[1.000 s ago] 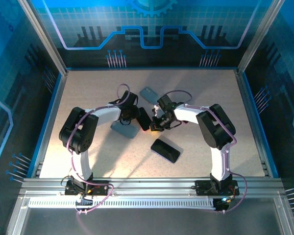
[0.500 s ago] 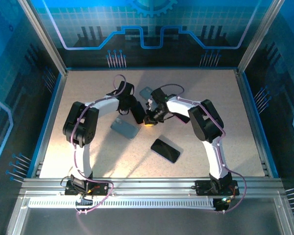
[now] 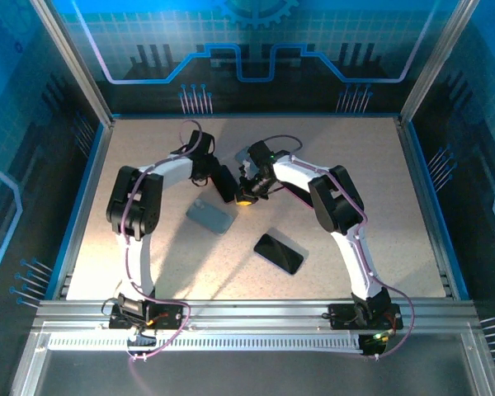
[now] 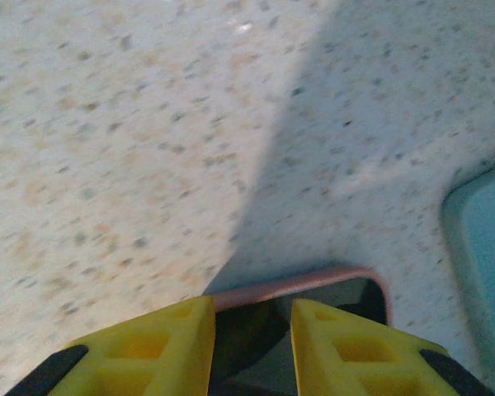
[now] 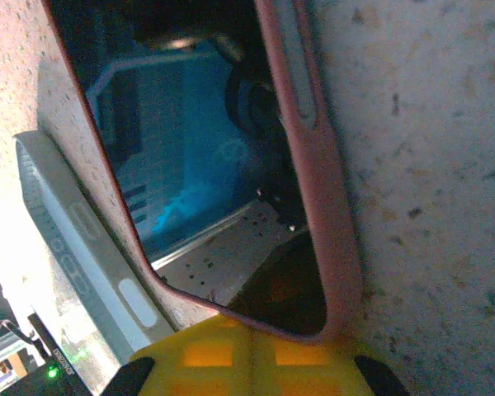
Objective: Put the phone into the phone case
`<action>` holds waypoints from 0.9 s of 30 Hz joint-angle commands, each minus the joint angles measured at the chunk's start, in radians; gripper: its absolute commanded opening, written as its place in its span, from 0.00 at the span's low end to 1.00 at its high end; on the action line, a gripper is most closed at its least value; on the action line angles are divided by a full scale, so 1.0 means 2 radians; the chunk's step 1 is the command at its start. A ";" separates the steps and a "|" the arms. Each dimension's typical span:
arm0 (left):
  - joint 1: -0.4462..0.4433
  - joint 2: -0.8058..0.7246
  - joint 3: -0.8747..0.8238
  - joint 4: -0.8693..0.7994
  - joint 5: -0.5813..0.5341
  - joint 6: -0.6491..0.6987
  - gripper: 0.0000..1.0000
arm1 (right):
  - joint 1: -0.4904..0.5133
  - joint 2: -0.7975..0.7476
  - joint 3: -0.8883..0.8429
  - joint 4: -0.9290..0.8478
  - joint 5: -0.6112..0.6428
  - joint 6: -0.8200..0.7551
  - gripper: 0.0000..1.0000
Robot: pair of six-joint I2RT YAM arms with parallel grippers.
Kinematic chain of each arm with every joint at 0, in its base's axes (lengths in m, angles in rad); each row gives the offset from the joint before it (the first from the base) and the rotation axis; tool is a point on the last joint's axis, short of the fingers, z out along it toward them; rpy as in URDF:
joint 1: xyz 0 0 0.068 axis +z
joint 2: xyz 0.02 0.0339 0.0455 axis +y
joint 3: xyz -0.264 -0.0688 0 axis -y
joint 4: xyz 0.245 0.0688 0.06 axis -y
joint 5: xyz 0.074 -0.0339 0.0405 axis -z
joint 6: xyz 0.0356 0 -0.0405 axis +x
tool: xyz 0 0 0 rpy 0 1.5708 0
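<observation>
A dark phone (image 3: 228,186) in a pink case (image 5: 315,173) is held tilted above the table between both grippers. My left gripper (image 3: 210,169) comes from the left; its yellow fingers (image 4: 148,346) stand close on either side of the phone's dark face, with the pink rim (image 4: 301,284) just beyond them. My right gripper (image 3: 246,195) comes from the right. Its yellow fingers (image 5: 206,355) are pressed together at the case's end. The phone's glossy screen (image 5: 181,140) reflects the blue enclosure.
A grey-blue case (image 3: 209,216) lies on the table just below the grippers, its edge showing as a teal shape (image 4: 487,247) and a pale strip (image 5: 70,239). A second black phone (image 3: 279,252) lies nearer the front. Another grey case (image 3: 246,155) sits behind the grippers.
Both grippers have moved together toward the back left with the cased phone between them. The grey-blue case on the table is now fully uncovered.
</observation>
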 commanded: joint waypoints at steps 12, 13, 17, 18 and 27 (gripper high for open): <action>0.001 -0.064 -0.093 0.013 0.006 -0.010 0.31 | 0.003 0.050 0.035 0.116 0.041 0.022 0.00; 0.001 -0.060 -0.090 0.014 0.011 -0.009 0.32 | 0.004 0.053 0.036 0.118 0.040 0.024 0.00; 0.001 -0.047 -0.079 0.033 0.022 -0.012 0.32 | 0.005 0.062 0.039 0.131 0.037 0.034 0.00; 0.001 -0.042 -0.072 0.036 0.022 -0.013 0.32 | 0.005 0.063 0.038 0.136 0.036 0.037 0.00; 0.002 0.025 0.027 0.025 0.019 0.003 0.32 | 0.006 0.080 0.055 0.163 0.037 0.062 0.00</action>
